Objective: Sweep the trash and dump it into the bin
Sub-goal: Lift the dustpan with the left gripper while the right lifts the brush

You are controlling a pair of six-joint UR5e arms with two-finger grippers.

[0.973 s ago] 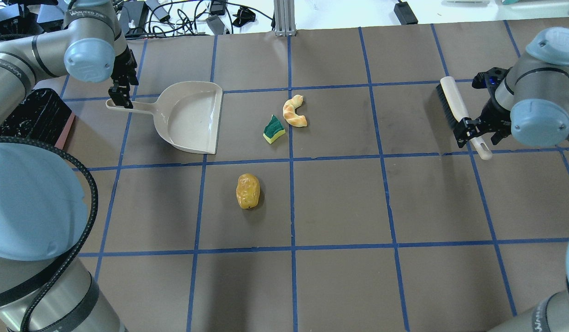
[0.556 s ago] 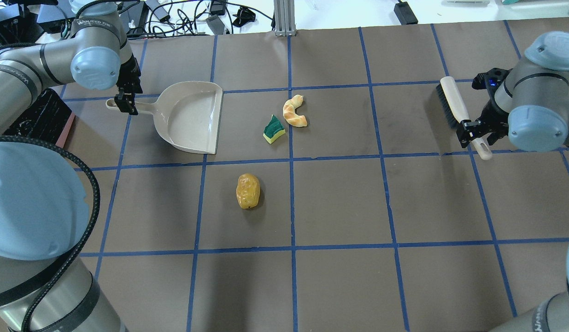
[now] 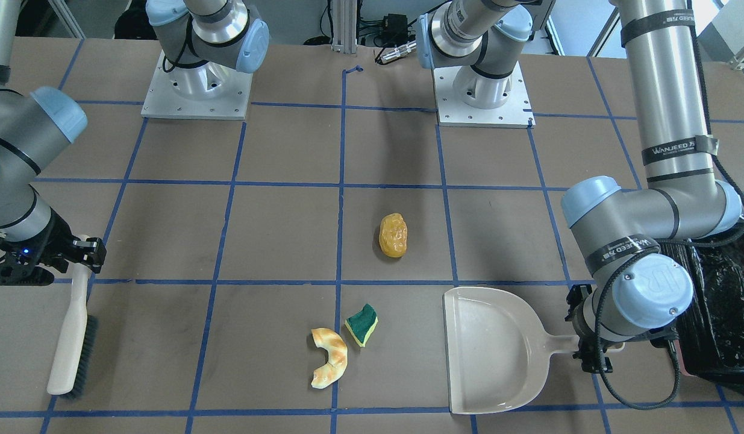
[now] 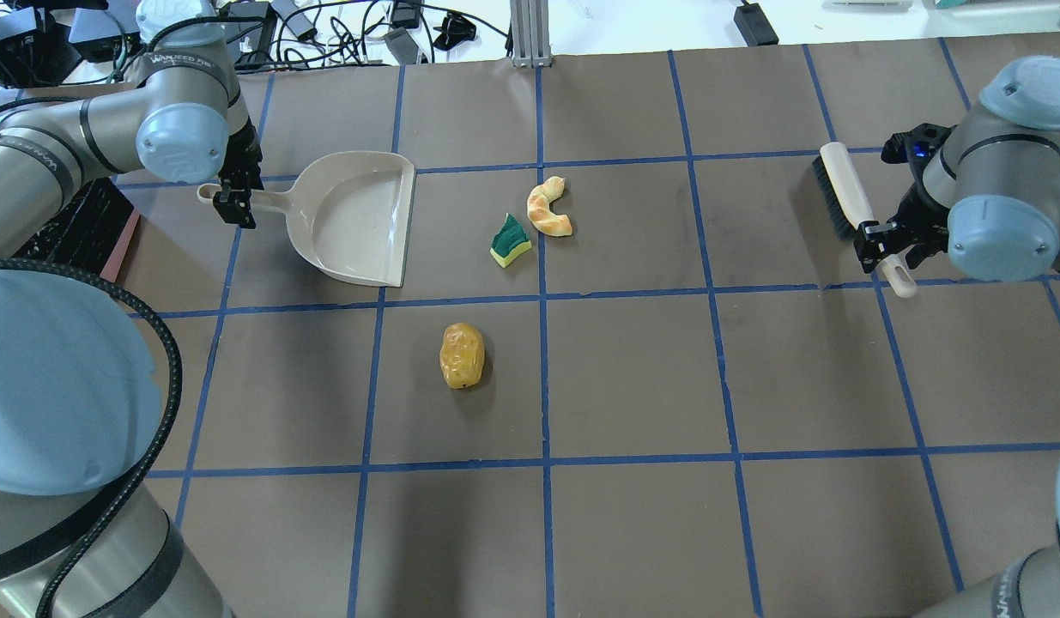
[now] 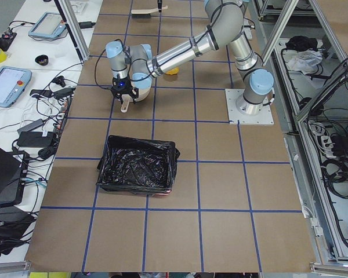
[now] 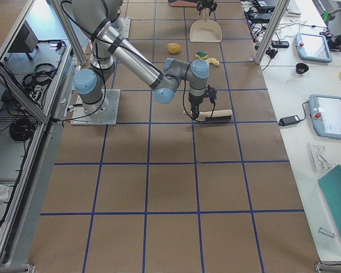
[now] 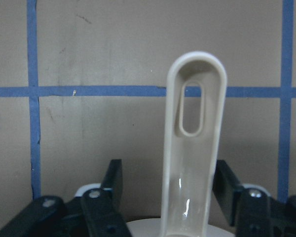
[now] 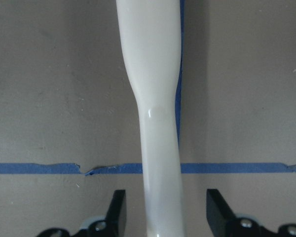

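Overhead cam behind bases (image 3: pixel 196 90), looking forward-down; front cam opposite, steep, bases at 12 o'clock. Shared: dustpan (image 4: pixel 358 219), 10 o'clock overhead, 4 o'clock front. End cams high, far. Wrist cams close above handles (image 7: pixel 192 163), facing down.

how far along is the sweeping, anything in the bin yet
Nothing is done yet: the potato lump, bread piece and sponge chunk all lie on the table, and the dustpan and bin hold no trash. In hand: the left gripper straddles the dustpan handle and the right gripper the brush handle, both open. Left: grip both tools, sweep all three pieces, dump them.
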